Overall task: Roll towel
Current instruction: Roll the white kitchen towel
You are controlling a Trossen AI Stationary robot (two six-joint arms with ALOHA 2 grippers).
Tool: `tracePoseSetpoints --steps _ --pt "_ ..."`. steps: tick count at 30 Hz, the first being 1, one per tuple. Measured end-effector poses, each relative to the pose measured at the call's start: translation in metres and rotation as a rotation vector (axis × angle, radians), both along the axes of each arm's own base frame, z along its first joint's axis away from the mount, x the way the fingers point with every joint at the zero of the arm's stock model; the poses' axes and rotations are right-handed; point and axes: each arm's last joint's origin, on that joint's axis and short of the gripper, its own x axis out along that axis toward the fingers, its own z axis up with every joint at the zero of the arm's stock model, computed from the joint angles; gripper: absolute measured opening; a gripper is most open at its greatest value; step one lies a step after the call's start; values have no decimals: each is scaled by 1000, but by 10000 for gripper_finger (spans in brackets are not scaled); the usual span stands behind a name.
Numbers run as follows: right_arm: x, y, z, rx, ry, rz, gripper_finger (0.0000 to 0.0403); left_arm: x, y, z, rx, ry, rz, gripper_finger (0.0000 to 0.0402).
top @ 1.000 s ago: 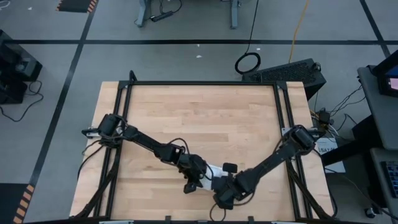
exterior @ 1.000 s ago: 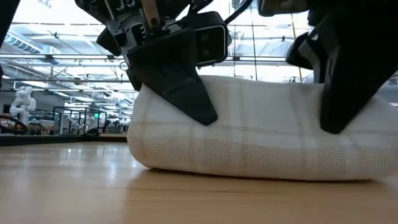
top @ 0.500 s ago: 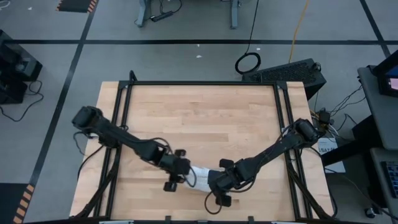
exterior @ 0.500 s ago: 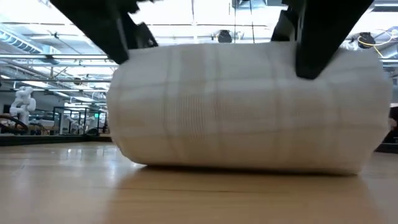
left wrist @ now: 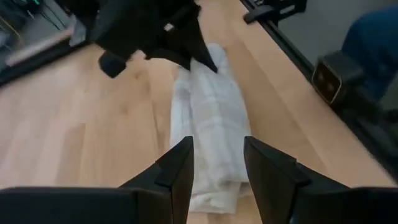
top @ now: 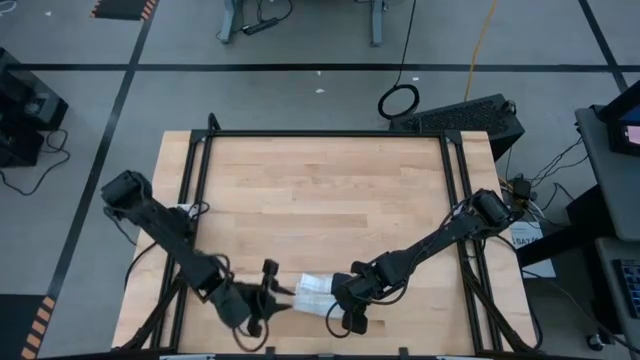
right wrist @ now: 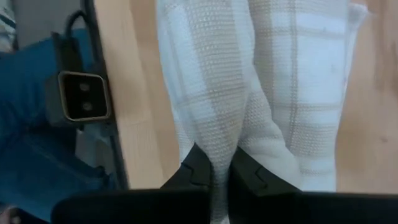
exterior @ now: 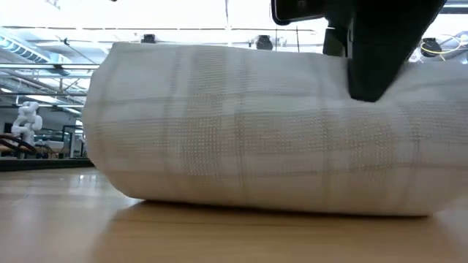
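Lying partly rolled, towel point(top: 312, 293); right pincer point(top: 338, 297) pinching end fold.

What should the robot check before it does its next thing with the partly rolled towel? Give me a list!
1. Towel rolled up: not yet, a flatter folded part lies beside the roll near the table's front edge.
2. Towel fully on the table: ok.
3. Right gripper holding on: ok, shut on a pinch of towel cloth.
4. Left gripper let go: ok, its fingers stand apart, off the towel's end.
5. Roll will hold its shape when released: cannot tell.
6. Tag tucked in: cannot tell, no tag shows.
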Motion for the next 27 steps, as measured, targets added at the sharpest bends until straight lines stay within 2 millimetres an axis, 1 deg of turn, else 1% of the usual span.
tracePoseSetpoints --steps 3,5,8,9,11,14,17,20,24,27 --pt "1 2 1 48 -2 -8 4 -2 -13 -16 63 -83 26 146" --pt "3 1 2 78 -7 8 4 0 -19 -24 120 -118 26 146" --pt "8 -5 4 138 -7 35 4 8 -20 -42 227 -127 55 146" --pt "10 -8 4 145 -8 36 4 12 -18 -45 232 -133 76 146" --pt "13 -14 4 151 -3 28 4 19 -12 -46 199 -128 104 146" --pt "15 -19 4 160 0 37 4 28 -5 -48 48 -73 85 146" --pt "17 -24 4 178 0 69 4 29 -2 -46 -6 -34 45 146" --pt "20 -31 5 195 -5 91 4 24 -5 -40 11 -44 7 146" --pt "24 -41 5 214 -12 108 4 14 -11 -27 4 -72 -40 146" --pt "26 -46 6 227 -17 118 4 9 -14 -26 12 -57 -54 146"
